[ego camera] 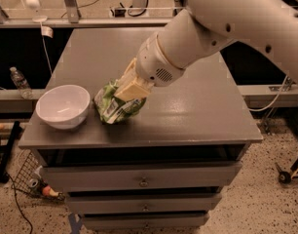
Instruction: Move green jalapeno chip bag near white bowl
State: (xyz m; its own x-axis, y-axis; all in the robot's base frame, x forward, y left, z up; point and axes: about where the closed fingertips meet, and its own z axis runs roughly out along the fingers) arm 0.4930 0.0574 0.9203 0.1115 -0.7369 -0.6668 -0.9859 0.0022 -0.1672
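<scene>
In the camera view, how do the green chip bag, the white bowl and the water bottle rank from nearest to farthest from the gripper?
The gripper is over the table's front left.
1. green jalapeno chip bag: held in its fingers.
2. white bowl: left of the bag.
3. water bottle: far left, off the table.

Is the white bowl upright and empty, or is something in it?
Upright and empty: the white bowl shows only bare glossy interior. The hand grips the green jalapeno chip bag beside it.
</scene>
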